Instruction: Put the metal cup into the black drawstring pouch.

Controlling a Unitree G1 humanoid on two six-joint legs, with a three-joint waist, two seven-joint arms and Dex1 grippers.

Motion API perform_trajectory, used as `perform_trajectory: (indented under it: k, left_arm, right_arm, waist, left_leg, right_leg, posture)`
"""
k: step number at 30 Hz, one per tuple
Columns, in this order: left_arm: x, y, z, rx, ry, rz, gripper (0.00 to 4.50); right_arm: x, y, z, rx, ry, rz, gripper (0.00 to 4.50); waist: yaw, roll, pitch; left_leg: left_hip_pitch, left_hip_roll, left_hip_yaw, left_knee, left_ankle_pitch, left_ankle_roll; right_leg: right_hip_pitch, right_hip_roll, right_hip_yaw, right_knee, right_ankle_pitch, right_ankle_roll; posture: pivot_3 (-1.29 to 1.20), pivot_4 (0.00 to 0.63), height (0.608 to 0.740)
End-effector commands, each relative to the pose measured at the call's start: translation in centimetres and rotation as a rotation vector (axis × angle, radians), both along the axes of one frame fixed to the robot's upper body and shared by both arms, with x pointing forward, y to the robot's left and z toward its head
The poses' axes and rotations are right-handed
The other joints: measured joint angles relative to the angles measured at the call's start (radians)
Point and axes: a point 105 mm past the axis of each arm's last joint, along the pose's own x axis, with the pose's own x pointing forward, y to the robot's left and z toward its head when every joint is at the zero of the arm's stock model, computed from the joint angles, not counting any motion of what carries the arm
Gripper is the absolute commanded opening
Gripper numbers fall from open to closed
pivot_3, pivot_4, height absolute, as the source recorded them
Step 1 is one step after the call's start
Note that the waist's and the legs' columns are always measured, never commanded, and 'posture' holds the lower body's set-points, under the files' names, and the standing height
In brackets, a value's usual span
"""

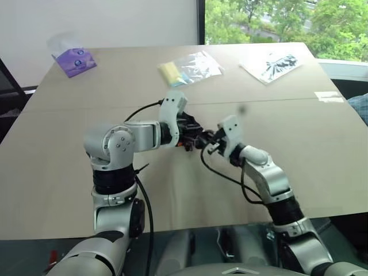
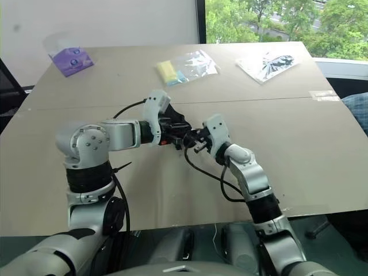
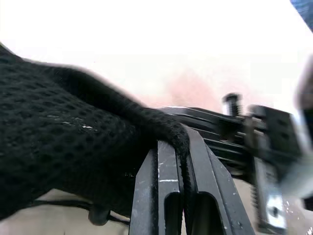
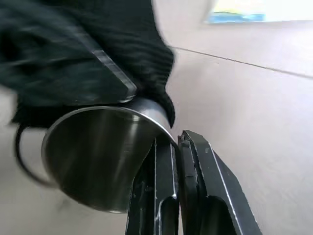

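Metal cup (image 4: 105,156) – rim pinched in right gripper (image 4: 177,142), base end already entering black drawstring pouch (image 3: 63,142); left gripper (image 3: 182,152) clenched on pouch edge, directly opposite, above table (image 1: 299,144).

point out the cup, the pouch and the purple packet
cup (image 4: 93,161): right wrist view, on its shiny inner wall.
pouch (image 3: 58,147): left wrist view, on the black mesh fabric.
purple packet (image 1: 75,60): left eye view, on its middle, far left of the table.
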Motion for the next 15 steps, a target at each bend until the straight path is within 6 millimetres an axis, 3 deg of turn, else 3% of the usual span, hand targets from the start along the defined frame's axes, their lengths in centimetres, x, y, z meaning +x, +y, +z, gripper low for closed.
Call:
perform_trajectory:
  k: [1, 3, 5, 11, 13, 15]
  left_arm:
    - [-0.8, -0.4, 0.4, -0.005, -0.019, -0.048, 0.00]
    - [-0.8, -0.2, 0.4, -0.006, -0.020, -0.041, 0.00]
    - [-0.7, -0.2, 0.6, -0.010, -0.026, -0.032, 0.00]
    - [-0.4, -1.9, 2.4, -0.079, -0.067, -0.058, 0.00]
    - [-0.5, -2.3, 2.8, -0.095, -0.078, -0.073, 0.00]
    - [-0.5, -2.4, 2.9, -0.101, -0.080, -0.079, 0.00]
  right_arm:
    - [2.0, -1.3, 2.2, 0.243, 0.087, -0.134, 0.07]
    - [2.6, -1.8, 2.3, 0.322, 0.141, -0.176, 0.07]
    - [2.7, -1.7, 2.6, 0.262, 0.089, -0.166, 0.07]
    - [0.6, 1.9, 2.6, -0.345, -0.455, 0.045, 0.07]
    - [0.5, 2.4, 2.4, -0.296, -0.422, 0.053, 0.07]
    - [1.1, 2.2, 3.4, -0.050, -0.253, -0.009, 0.07]
  waist:
    - [0.000, 0.000, 0.000]
    - [0.002, 0.000, 0.000]
    - [0.003, 0.000, 0.000]
    - [-0.003, 0.000, 0.000]
    - [-0.011, 0.000, 0.000]
    - [-0.025, 0.000, 0.000]
  left_leg:
    - [0.000, 0.000, 0.000, 0.000, 0.000, 0.000]
    - [-0.001, 0.000, 0.000, 0.000, 0.000, 0.000]
    - [-0.001, -0.001, 0.000, 0.000, 0.000, 0.000]
    - [-0.001, -0.002, 0.001, -0.001, 0.000, 0.000]
    - [-0.001, -0.001, 0.001, -0.001, 0.000, 0.000]
    - [0.000, 0.000, 0.001, -0.003, 0.001, -0.001]
  right_leg:
    - [0.000, 0.000, 0.000, 0.000, 0.000, 0.000]
    - [0.000, 0.000, 0.000, 0.000, 0.000, 0.000]
    - [0.000, -0.001, 0.000, -0.001, 0.000, 0.000]
    - [-0.002, -0.001, 0.000, -0.001, 0.000, 0.000]
    - [-0.002, 0.000, 0.001, -0.001, 0.000, 0.000]
    - [-0.002, 0.000, 0.001, 0.000, 0.000, 0.000]
  posture:
    - [0.00, 0.150, 0.740]
    - [0.00, 0.150, 0.740]
    - [0.00, 0.150, 0.740]
    - [0.00, 0.150, 0.740]
    - [0.00, 0.150, 0.740]
    - [0.00, 0.150, 0.740]
